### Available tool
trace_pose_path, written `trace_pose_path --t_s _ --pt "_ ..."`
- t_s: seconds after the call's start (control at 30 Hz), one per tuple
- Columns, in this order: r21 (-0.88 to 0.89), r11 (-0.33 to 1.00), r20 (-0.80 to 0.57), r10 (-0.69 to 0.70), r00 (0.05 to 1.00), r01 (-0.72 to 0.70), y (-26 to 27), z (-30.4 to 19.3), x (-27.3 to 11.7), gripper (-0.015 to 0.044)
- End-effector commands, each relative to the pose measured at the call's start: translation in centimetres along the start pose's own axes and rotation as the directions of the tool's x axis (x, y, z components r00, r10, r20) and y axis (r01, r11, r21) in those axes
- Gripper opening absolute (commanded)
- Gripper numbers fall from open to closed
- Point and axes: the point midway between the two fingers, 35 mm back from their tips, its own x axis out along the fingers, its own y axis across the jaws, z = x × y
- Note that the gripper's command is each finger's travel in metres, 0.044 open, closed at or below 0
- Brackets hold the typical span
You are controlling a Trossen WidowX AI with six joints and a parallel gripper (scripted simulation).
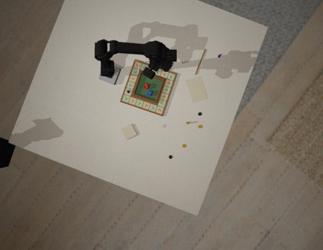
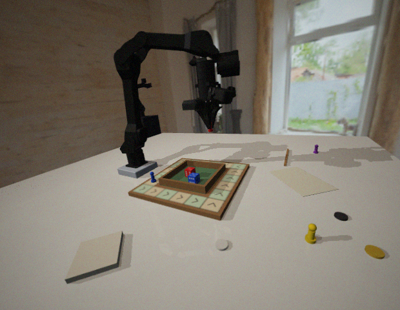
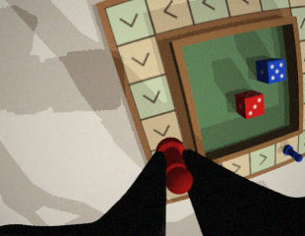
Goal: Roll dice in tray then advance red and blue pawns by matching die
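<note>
My gripper (image 2: 210, 127) (image 3: 172, 157) is shut on the red pawn (image 2: 210, 130) (image 3: 179, 180) and holds it high above the far side of the board (image 1: 141, 108) (image 2: 174, 205). The fingertips are hidden in the top view. The red die (image 1: 146, 86) (image 2: 190, 172) (image 3: 251, 105) and blue die (image 1: 149, 92) (image 2: 193, 177) (image 3: 272, 71) rest in the tray (image 1: 145, 98) (image 2: 182, 185). The red die's upper face appears to show three pips, the blue die's five. The blue pawn (image 1: 128, 91) (image 2: 153, 177) (image 3: 293, 153) stands on a tan square beside the left corner square.
Right of the board are a card (image 1: 197, 89) (image 2: 303, 181), a stick (image 1: 200, 61) (image 2: 286, 157) and a purple pawn (image 1: 219, 55) (image 2: 315, 149). A yellow pawn (image 1: 187, 123) (image 2: 311, 233), several discs and a square pad (image 1: 128, 132) (image 2: 95, 255) lie toward the front.
</note>
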Motion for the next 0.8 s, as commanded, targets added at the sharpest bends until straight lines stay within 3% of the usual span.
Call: trace_pose_path --t_s 0.0,0.77 --pt "-0.004 1.000 0.002 -0.002 1.000 0.002 0.0 -0.7 0.0 0.0000" --pt "-0.003 1.000 -0.004 -0.002 1.000 0.002 -1.1 -8.4 4.1 0.0000"
